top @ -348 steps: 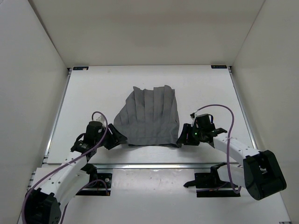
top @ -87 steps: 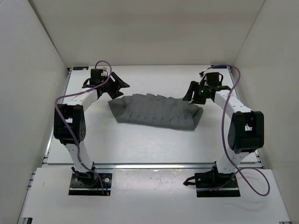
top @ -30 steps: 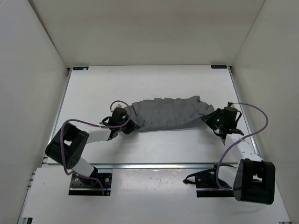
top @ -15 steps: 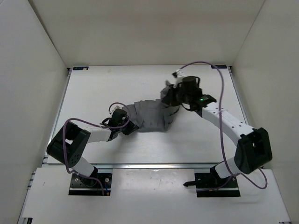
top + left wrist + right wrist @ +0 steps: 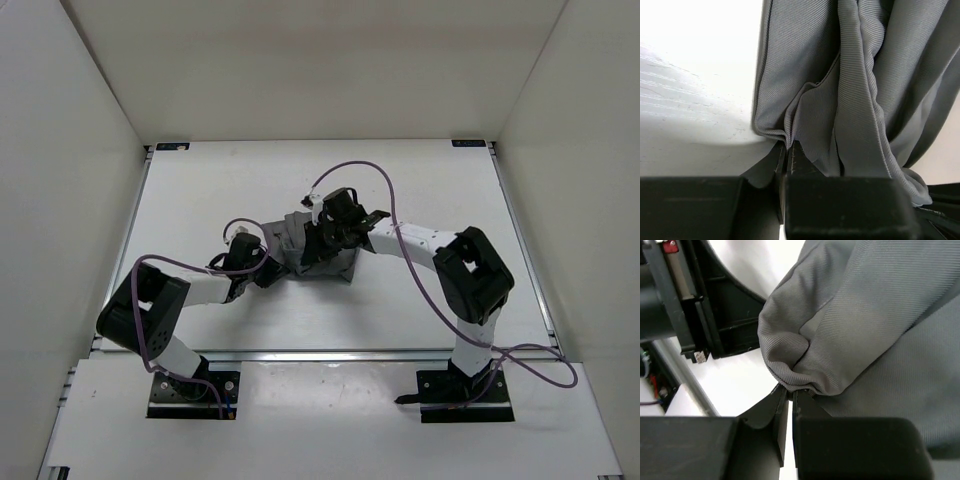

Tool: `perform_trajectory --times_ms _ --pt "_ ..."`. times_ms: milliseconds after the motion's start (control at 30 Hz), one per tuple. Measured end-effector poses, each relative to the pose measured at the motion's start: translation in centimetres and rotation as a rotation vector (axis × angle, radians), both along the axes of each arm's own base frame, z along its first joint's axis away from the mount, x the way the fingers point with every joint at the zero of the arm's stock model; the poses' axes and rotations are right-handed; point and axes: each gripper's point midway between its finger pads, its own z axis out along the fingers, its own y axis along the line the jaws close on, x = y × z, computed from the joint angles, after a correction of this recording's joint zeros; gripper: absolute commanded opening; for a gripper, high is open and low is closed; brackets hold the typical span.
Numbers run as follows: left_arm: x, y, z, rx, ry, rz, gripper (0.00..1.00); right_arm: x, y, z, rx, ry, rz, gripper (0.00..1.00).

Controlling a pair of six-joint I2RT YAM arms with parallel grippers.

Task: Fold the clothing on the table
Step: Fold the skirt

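The clothing (image 5: 288,243) is a dark grey pleated garment, bunched into a compact folded bundle at the middle of the white table (image 5: 200,190). My left gripper (image 5: 272,270) lies low at the bundle's left end. In the left wrist view it (image 5: 787,148) is shut on a thin gathered edge of the clothing (image 5: 860,90). My right arm reaches across from the right and over the bundle. My right gripper (image 5: 308,254) sits on its left part, close to the left one. In the right wrist view it (image 5: 789,391) pinches a rolled fold of the clothing (image 5: 880,315), held just above the table (image 5: 740,380).
White walls enclose the table on the left, back and right. A thin metal edging (image 5: 330,353) runs along the near side, in front of both arm bases. The black body of my left arm (image 5: 715,305) shows close by in the right wrist view.
My right gripper has carried its end of the garment leftward, over to the left end. The long strip is now a short doubled bundle. The left gripper has also moved, come down and shut.
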Motion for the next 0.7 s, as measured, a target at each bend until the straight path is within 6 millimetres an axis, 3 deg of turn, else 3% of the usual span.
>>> perform_trajectory --times_ms 100,167,233,333,433,533,567,667,700 --pt "-0.1 0.2 0.0 -0.017 -0.002 -0.005 0.16 -0.3 0.5 0.1 0.033 0.035 0.04 0.32" --pt "-0.2 0.2 0.0 -0.02 0.001 -0.011 0.24 -0.4 0.9 0.8 0.065 0.037 0.075 0.44" --pt "-0.3 0.3 0.1 -0.023 0.002 -0.015 0.29 -0.6 1.1 1.9 0.091 0.022 0.096 0.48" --pt "-1.2 0.7 1.0 -0.041 -0.007 -0.006 0.46 -0.6 0.8 4.6 0.133 -0.026 0.094 0.5" --pt "-2.7 1.6 3.6 -0.079 -0.066 0.02 0.59 -0.3 0.4 9.0 0.205 -0.106 0.079 0.51" --pt "-2.8 2.4 7.4 -0.117 -0.166 0.045 0.62 0.6 -0.7 12.7 0.259 -0.192 0.036 0.53" --pt "-2.7 2.8 8.6 -0.127 -0.2 0.054 0.63 0.8 -1.2 13.3 0.264 -0.214 0.016 0.55" --pt "-2.7 4.9 11.1 -0.133 -0.275 0.1 0.77 1.2 -2.9 13.5 0.24 -0.237 -0.065 0.81" --pt "-2.9 5.6 11.5 -0.125 -0.291 0.108 0.8 1.3 -3.7 13.1 0.223 -0.229 -0.096 0.81"
